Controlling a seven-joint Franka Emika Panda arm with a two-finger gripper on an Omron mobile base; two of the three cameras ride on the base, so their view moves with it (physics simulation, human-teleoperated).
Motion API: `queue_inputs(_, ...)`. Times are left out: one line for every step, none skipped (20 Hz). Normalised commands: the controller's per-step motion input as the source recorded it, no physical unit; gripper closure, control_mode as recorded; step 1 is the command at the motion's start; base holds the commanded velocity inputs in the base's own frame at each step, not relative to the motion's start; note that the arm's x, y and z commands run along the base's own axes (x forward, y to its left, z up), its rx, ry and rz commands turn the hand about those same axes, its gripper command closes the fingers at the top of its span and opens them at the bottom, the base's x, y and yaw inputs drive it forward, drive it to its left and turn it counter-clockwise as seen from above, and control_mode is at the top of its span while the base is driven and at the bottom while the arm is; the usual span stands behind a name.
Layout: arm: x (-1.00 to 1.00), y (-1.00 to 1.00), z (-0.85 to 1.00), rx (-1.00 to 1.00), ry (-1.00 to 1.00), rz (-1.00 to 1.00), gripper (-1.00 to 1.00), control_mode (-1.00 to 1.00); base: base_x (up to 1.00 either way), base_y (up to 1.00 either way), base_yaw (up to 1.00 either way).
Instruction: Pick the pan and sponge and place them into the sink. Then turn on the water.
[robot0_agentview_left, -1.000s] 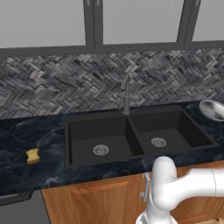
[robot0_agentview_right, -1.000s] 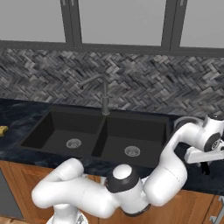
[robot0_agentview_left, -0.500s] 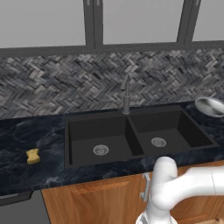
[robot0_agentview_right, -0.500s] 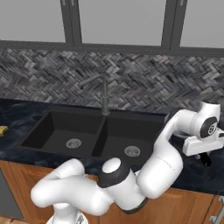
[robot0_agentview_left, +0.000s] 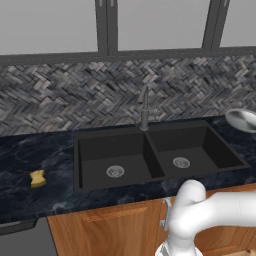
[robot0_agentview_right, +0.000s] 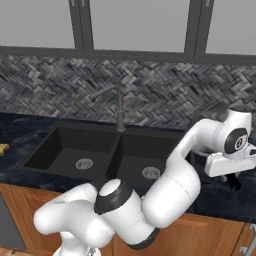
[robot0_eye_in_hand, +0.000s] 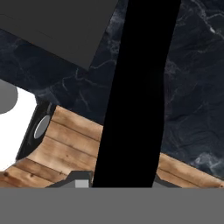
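Note:
The grey pan (robot0_agentview_left: 244, 119) hangs tilted at the right edge of the left base view, just right of the black sink (robot0_agentview_left: 116, 133). Seen from the hand, a broad black bar (robot0_eye_in_hand: 140, 87) runs up from between the fingers; it looks like the pan's handle. My gripper (robot0_agentview_right: 233, 181) points down over the counter right of the sink (robot0_agentview_right: 59, 141) and is shut on that handle. The arm hides the pan bowl in the right base view. The yellow sponge (robot0_agentview_left: 37, 178) lies on the counter far to the left, and a sliver of the sponge (robot0_agentview_right: 3, 148) peeks in there too.
The slim grey faucet (robot0_agentview_left: 144, 108) stands behind the divider between the basins, its spout swung left (robot0_agentview_right: 107, 92). Dark marble counter (robot0_agentview_left: 30, 150) surrounds the sink, with wooden cabinet fronts (robot0_eye_in_hand: 65, 144) below. A herringbone tile wall (robot0_agentview_left: 60, 100) closes the back.
The hand has risen a little and drawn slightly toward the sink. The pan has lifted slightly with it. The sponge has not moved.

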Motion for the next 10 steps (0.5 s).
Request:
queue_inputs(-0.46, 0.29, 0.42, 0.00, -0.06, -0.04, 1.00, -1.00, 0.00, 0.00, 0.00)
queue_inputs(-0.44, 0.37, 0.38, 0.00, -0.06, -0.03, 1.00, -1.00, 0.00, 0.00, 0.00)
queue_inputs(-0.41, 0.43, 0.34, 0.00, -0.07, -0.02, 1.00, -1.00, 0.00, 0.00, 0.00)
queue_inputs(-0.36, 0.48, 0.31, -0.01, -0.09, -0.01, 1.00, -1.00, 0.00, 0.00, 0.00)
queue_inputs(-0.29, 0.54, 0.28, -0.03, -0.09, 0.00, 1.00, -1.00, 0.00, 0.00, 0.00)
queue_inputs(-0.27, 0.55, 0.28, -0.04, -0.10, 0.00, 1.00, -1.00, 0.00, 0.00, 0.00)
queue_inputs(-0.21, 0.53, 0.35, -0.05, -0.13, 0.00, 1.00, -1.00, 0.00, 0.00, 0.00)
queue_inputs(-0.18, 0.52, 0.35, -0.05, -0.12, -0.01, 1.00, -1.00, 0.00, 0.00, 0.00)
queue_inputs(-0.16, 0.52, 0.36, -0.04, -0.10, -0.02, 1.00, -1.00, 0.00, 0.00, 0.00)
queue_inputs(-0.17, 0.51, 0.35, -0.04, -0.09, -0.02, 1.00, -1.00, 0.00, 0.00, 0.00)
